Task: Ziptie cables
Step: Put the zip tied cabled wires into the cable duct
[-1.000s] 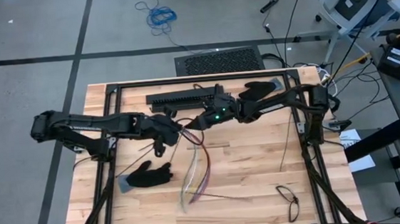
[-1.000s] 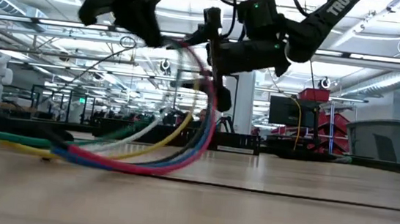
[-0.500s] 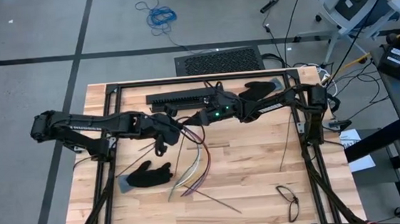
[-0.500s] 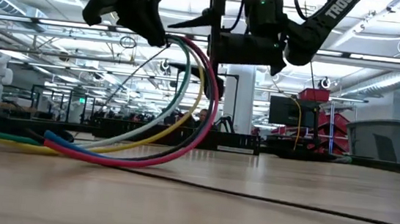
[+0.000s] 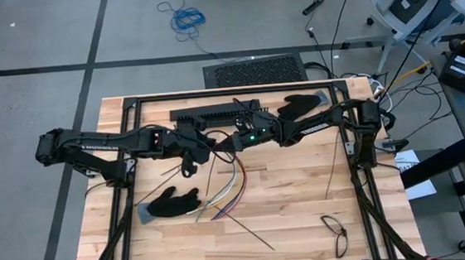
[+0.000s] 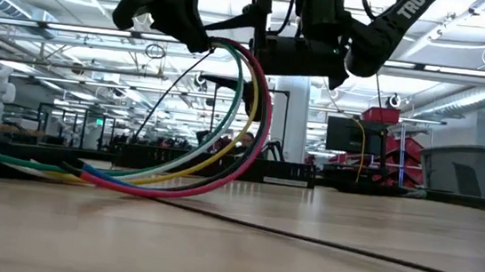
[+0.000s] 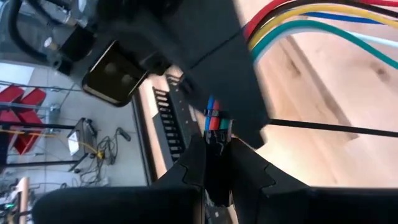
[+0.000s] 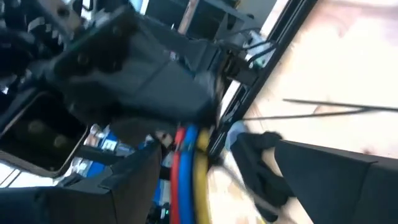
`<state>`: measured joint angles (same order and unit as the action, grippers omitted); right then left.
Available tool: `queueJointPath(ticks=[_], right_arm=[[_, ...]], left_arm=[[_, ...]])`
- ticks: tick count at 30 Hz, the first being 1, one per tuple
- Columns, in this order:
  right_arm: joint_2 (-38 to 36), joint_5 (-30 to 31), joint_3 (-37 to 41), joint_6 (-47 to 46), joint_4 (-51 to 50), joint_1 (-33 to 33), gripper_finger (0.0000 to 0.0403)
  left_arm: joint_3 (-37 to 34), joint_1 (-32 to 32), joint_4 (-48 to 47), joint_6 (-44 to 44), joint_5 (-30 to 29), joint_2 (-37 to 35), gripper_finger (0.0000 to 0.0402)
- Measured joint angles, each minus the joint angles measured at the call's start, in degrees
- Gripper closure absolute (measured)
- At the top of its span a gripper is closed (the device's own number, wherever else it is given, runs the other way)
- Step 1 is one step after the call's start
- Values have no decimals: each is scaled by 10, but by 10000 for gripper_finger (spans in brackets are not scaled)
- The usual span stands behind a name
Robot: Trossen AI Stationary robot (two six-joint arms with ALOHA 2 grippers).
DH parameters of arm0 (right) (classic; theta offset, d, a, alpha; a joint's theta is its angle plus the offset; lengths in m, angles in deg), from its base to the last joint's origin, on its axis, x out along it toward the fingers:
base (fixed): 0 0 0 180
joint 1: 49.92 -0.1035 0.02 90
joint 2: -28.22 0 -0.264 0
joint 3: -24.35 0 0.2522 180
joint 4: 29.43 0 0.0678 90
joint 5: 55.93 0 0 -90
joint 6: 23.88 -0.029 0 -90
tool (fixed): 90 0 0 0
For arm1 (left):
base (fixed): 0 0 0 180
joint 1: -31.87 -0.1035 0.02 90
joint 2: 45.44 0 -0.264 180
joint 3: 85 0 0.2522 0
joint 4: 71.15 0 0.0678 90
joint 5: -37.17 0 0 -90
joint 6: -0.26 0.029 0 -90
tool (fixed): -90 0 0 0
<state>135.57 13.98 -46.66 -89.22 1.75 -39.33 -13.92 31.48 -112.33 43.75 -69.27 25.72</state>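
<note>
- Cables (image 6: 224,143): a gathered bundle of coloured wires, red, yellow, green, blue and pale, held up in the air above the middle of the table (image 5: 306,215), between the two arms.
- Lie of the cables: from the held end they arc over and droop to the table, the loose ends trailing on the wood towards the left arm's side, near a black glove (image 5: 172,204).
- Left gripper (image 7: 217,149): fingers nearly together, clamped on the end of the cables; the coloured tips show just between the fingers in the left wrist view.
- Right gripper (image 8: 186,168): jaws wide apart, standing on either side of the cables just beside the left gripper; the red, blue and yellow wires run through the gap. Whether the fingers press on the bundle cannot be told.
- Zip ties: thin black strips lie loose on the table, one (image 5: 245,230) near the cables' free ends, one (image 5: 331,165) farther towards the right arm's side.
- A thin black line also hangs from near the grippers beside the cables in the low view; whether it is part of the tie round the bundle cannot be told.
- Done, by judgement: cables gathered into one bundle and lifted.
- Left, by judgement: a black tie already shows round the bundle just beyond the left fingers; finishing the cinch and setting down appear outstanding.
- Also present: a long black slotted bar (image 5: 206,113) at the table's far edge; spectacles (image 5: 333,230) near the front corner.
</note>
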Motion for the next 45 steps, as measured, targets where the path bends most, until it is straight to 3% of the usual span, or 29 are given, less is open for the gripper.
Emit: queueJointPath(ticks=[10,20,45], right_arm=[[0,5,0,-4,16,10,94],[0,1,0,-3,16,4,166],[0,2,0,-11,29,2,245]], left_arm=[[0,17,-33,-11,3,0,360],[0,8,-20,-11,-1,0,360],[0,8,-30,-11,-8,0,360]])
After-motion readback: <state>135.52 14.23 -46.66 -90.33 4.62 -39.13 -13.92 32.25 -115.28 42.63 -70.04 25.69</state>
